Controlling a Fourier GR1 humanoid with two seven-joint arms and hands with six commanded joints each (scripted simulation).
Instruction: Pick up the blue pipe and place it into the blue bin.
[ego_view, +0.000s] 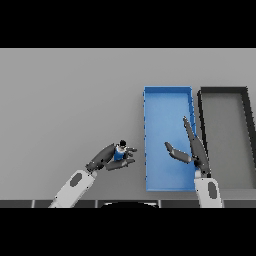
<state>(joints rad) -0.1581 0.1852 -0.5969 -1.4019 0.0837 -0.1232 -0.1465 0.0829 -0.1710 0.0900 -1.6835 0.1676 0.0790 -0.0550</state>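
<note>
A small blue pipe with a dark end sits inside my left hand, whose fingers and thumb curl round it, just left of the blue bin. The hand and pipe are over the grey table, close to the bin's left wall near its front half. My right hand hovers over the bin's right side with fingers straight and thumb spread, holding nothing.
A dark grey bin with black walls stands right beside the blue bin on its right. The grey table stretches to the left and far side.
</note>
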